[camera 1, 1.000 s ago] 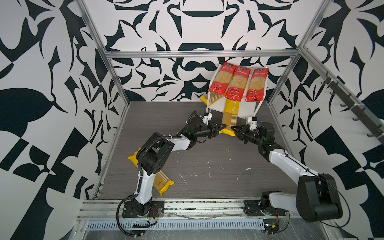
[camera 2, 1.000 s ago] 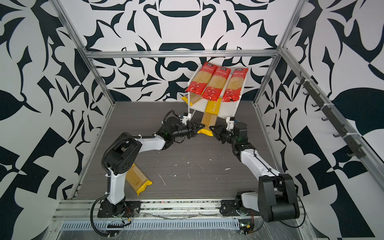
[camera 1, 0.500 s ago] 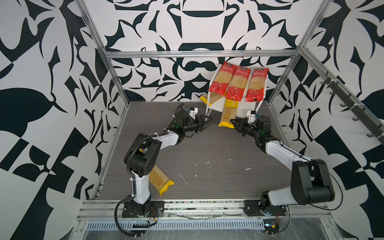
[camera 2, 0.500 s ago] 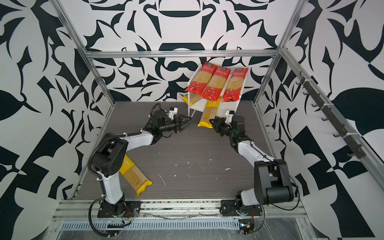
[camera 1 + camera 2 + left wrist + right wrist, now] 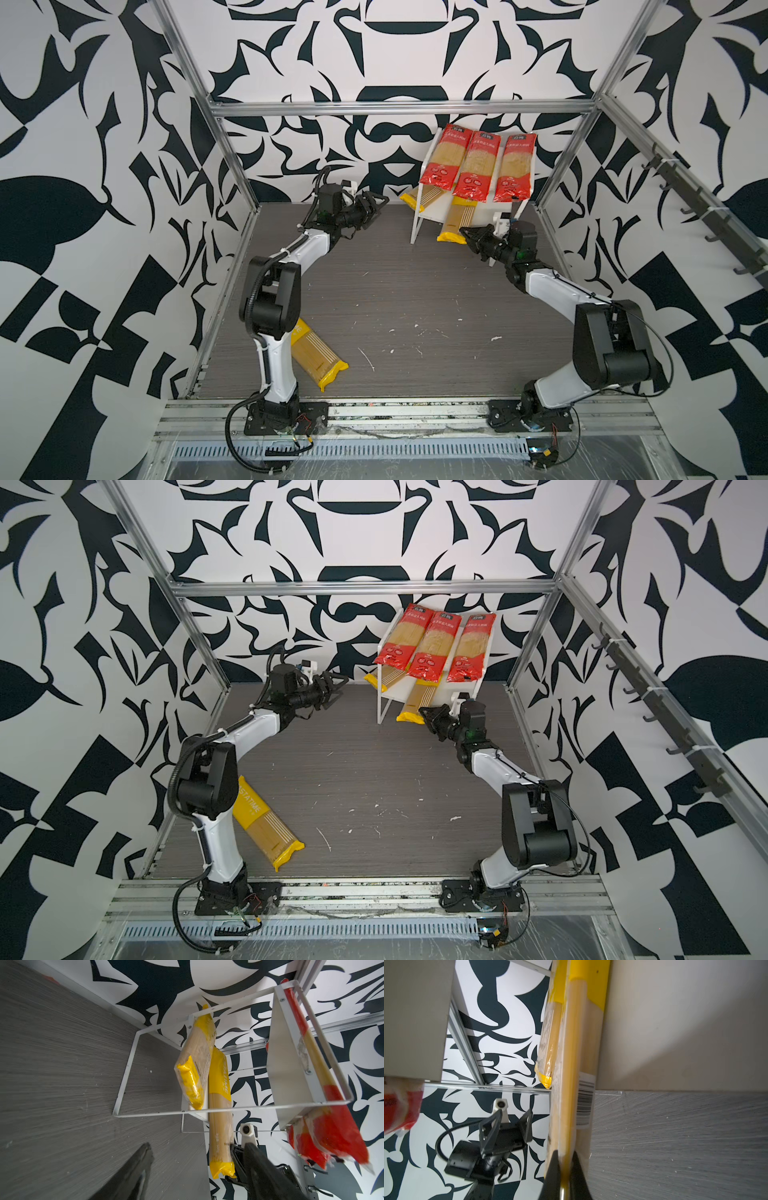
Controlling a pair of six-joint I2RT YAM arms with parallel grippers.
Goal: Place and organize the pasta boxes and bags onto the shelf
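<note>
The white shelf [image 5: 417, 220] [image 5: 379, 700] stands at the back right with three red-ended packets [image 5: 476, 166] on its top board. On the lower tier one yellow-ended packet [image 5: 419, 195] lies at the left. Beside it a second yellow-ended packet [image 5: 457, 218] [image 5: 577, 1064] sticks out over the floor, with my right gripper [image 5: 462, 231] [image 5: 564, 1167] shut on its near end. Left of the shelf and apart from it, my left gripper [image 5: 376, 201] [image 5: 197, 1159] hangs open and holds nothing. A third yellow-ended packet [image 5: 316, 353] [image 5: 266, 825] lies on the floor by the left arm's base.
Patterned walls and an aluminium frame [image 5: 395, 109] close the workspace at the back and sides. The grey floor [image 5: 395, 299] carries small white scuffs. A rail with dark hooks [image 5: 702, 208] runs along the right wall.
My left gripper has let go of the yellow-ended packet, opened and drawn back to the left. My right gripper has pushed that packet further onto the lower tier.
</note>
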